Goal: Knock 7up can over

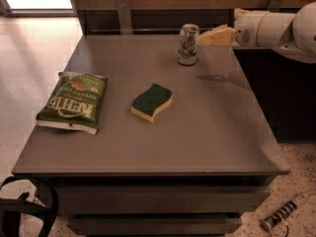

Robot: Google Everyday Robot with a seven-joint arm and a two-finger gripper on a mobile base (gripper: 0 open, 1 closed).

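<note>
The 7up can (188,44) stands upright near the far edge of the grey table (197,132), white and silver with green and red markings. My gripper (205,38) comes in from the right at can height, its cream tips right beside the can's upper right side, touching or nearly so. The white arm (276,31) extends off the right edge of the view.
A green Kettle chip bag (73,101) lies flat at the table's left. A green and yellow sponge (152,101) lies near the middle. A wall and rail run behind the table. A dark cabinet stands at the right.
</note>
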